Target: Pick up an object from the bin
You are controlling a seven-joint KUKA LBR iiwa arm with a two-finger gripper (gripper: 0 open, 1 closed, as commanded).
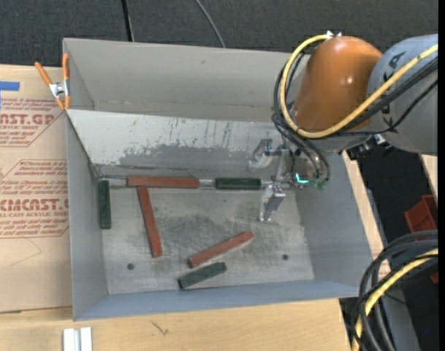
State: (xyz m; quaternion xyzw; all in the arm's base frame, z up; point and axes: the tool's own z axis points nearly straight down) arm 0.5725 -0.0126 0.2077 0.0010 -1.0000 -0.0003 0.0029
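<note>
My gripper (270, 205) hangs low over the right part of the bin floor, near the back wall. Just left of it, a short dark green stick (237, 184) lies along the foot of the back wall, its right end close to the gripper. A red-brown stick (221, 248) lies slanted on the floor in front of the gripper and to its left. I see nothing held by the gripper.
A long red-brown stick (164, 183) lies along the back wall, and another (150, 221) runs down from it. One dark green stick (104, 204) lies by the left wall and another (202, 275) near the front. The arm's orange cover and cables hang over the bin's right rim.
</note>
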